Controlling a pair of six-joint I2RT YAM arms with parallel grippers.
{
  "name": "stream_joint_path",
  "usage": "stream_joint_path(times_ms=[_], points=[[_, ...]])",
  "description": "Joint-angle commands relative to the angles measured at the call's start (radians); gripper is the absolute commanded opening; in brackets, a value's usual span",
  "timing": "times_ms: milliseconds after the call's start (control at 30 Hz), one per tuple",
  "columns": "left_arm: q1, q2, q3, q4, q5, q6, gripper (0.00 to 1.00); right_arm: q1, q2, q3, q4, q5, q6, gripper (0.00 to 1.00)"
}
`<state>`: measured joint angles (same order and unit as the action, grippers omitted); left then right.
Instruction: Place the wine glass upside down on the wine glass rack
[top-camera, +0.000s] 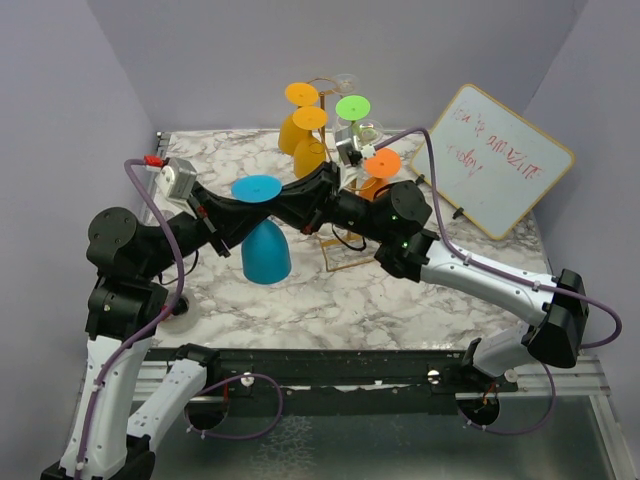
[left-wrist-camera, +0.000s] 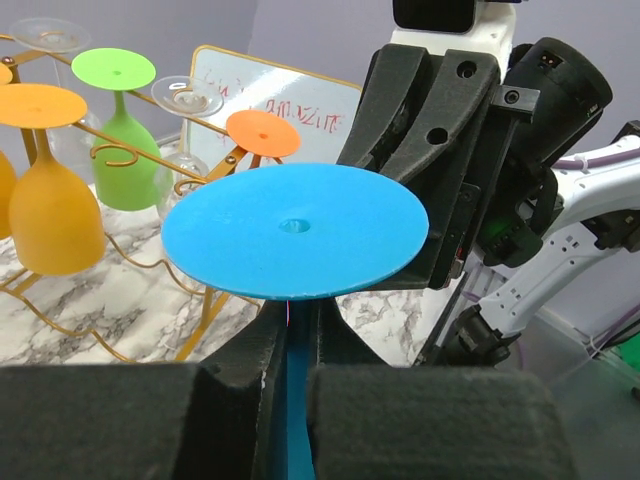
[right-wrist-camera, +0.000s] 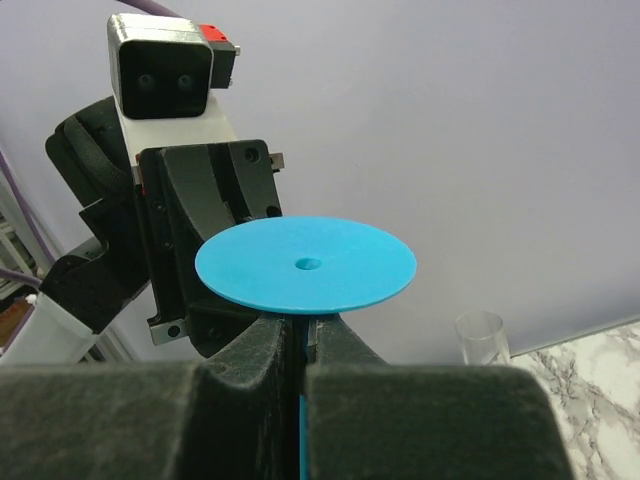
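Handoff, I reckon: left gripper (left-wrist-camera: 295, 322) and right gripper (right-wrist-camera: 300, 338) both pinch the stem of the upside-down blue wine glass (top-camera: 266, 252), near the wine glass rack (left-wrist-camera: 212, 298) but not hung yet.

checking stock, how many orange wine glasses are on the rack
3 on the wine glass rack: back-left glass, front-left glass, right glass near the whiteboard. More may be hidden.

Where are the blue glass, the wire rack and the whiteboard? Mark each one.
blue glass (top-camera: 265, 255): top view, on its upturned bowl.
wire rack (top-camera: 350, 264): top view, on the near bar of its base.
whiteboard (top-camera: 495, 160): top view, on its white face.
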<state>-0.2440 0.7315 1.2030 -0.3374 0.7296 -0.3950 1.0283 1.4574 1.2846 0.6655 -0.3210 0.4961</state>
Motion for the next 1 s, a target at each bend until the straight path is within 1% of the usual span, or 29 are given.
stream_joint_path(times_ms=[0, 133, 167, 233, 333, 367, 433, 533, 667, 833, 967], points=[[0.0, -0.045, -0.049, 0.051, 0.024, 0.028, 0.0, 0.005, -0.022, -0.005, 0.061, -0.025, 0.003, 0.01], [0.0, -0.065, -0.061, 0.061, -0.005, 0.041, 0.0, 0.005, -0.028, -0.006, 0.053, -0.007, 0.014, 0.01], [0.0, -0.066, -0.062, 0.061, -0.021, 0.044, 0.0, 0.005, -0.031, -0.007, 0.046, 0.0, 0.015, 0.06], [0.0, -0.068, -0.065, 0.061, -0.051, 0.048, 0.0, 0.006, -0.039, -0.017, 0.04, 0.016, 0.022, 0.23], [0.0, -0.068, -0.069, 0.061, -0.117, 0.05, 0.0, 0.006, -0.06, -0.042, 0.038, 0.051, 0.03, 0.43], [0.0, -0.068, -0.071, 0.061, -0.143, 0.05, 0.0, 0.006, -0.068, -0.054, 0.041, 0.06, 0.03, 0.48], [0.0, -0.067, -0.074, 0.066, -0.192, 0.049, 0.0, 0.006, -0.092, -0.08, 0.049, 0.076, 0.028, 0.55], [0.0, -0.064, -0.081, 0.089, -0.257, 0.043, 0.0, 0.006, -0.127, -0.111, 0.042, 0.092, 0.012, 0.59], [0.0, -0.049, -0.101, 0.136, -0.313, 0.05, 0.0, 0.006, -0.197, -0.149, 0.011, 0.121, -0.016, 0.59], [0.0, 0.015, -0.128, 0.204, -0.298, 0.112, 0.0, 0.005, -0.317, -0.2, -0.05, 0.198, -0.065, 0.59], [0.0, 0.101, -0.139, 0.296, -0.229, 0.172, 0.0, 0.006, -0.415, -0.247, -0.111, 0.261, -0.113, 0.59]])
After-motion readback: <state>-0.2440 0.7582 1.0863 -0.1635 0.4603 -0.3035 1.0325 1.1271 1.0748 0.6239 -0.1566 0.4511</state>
